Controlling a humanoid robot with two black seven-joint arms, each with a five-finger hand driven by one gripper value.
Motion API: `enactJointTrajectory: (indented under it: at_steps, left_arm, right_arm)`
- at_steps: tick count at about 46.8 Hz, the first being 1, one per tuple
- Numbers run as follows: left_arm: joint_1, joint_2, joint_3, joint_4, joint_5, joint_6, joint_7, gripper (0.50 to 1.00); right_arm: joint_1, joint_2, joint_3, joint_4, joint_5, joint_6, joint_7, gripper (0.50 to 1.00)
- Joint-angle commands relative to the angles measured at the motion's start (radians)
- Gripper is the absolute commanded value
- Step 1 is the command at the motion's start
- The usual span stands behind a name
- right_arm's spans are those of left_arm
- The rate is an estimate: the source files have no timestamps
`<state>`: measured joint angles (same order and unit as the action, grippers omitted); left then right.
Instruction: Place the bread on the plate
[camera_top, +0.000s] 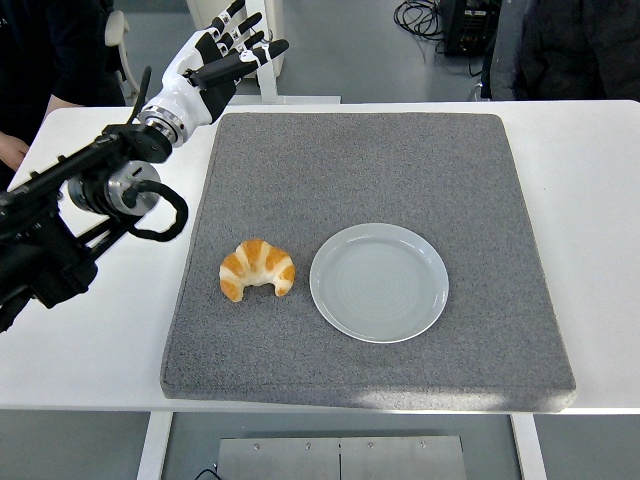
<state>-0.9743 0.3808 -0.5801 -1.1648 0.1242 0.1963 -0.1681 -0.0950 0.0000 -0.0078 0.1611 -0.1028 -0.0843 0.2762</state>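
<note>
From the head view, the left hand (212, 62) is seen held up high over the far left corner of the grey mat (420, 170). Its fingers (252, 48) are spread apart and nothing is held in them. The bread (257, 268), a curved golden roll, is found well below the fingers, toward the near edge, lying on the mat. The plate (379, 282) is set just beside the bread on its right, not touching it, and is far from the fingers. A person's hand (12, 150) is seen at the left edge of the white table (590, 180).
</note>
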Motion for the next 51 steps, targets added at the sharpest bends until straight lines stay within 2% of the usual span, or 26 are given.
enactJointTrajectory:
  at_steps: [1,9,13,19,23,30,37,45,51]
  left_arm:
    - [-0.015,0.058,0.025,-0.056,0.0,0.002,0.028,0.971]
    - [-0.078,0.188,0.089,-0.174,0.002,0.0,0.071,0.961]
    - [-0.138,0.268,0.163,-0.237,0.002,-0.006,0.117,0.949]
    - [-0.283,0.368,0.336,-0.295,0.003,-0.024,0.199,0.943]
    - [-0.415,0.401,0.486,-0.306,0.003,-0.058,0.219,0.943]
    - [-0.613,0.42,0.71,-0.306,0.008,-0.104,0.222,0.943]
    - [-0.74,0.409,0.879,-0.315,0.02,-0.124,0.237,0.943]
    - [-0.846,0.382,1.06,-0.389,0.023,-0.136,0.239,0.943]
    - [-0.868,0.365,1.134,-0.432,0.035,-0.136,0.239,0.943]
  right_arm:
    - [0.0,0.0,0.0,0.0,0.0,0.0,0.0,1.0]
    - [0.0,0.0,0.0,0.0,0.0,0.0,0.0,1.0]
    - [0.0,0.0,0.002,0.0,0.0,0.0,0.0,1.0]
    - [0.0,0.0,0.0,0.0,0.0,0.0,0.0,1.0]
    - [0.0,0.0,0.0,0.0,0.0,0.0,0.0,1.0]
    - [0.001,0.0,0.0,0.002,0.0,0.0,0.0,1.0]
    - [0.001,0.0,0.0,0.0,0.0,0.0,0.0,1.0]
    - [0.001,0.0,0.0,0.0,0.0,0.0,0.0,1.0]
    - [0.001,0.0,0.0,0.0,0.0,0.0,0.0,1.0]
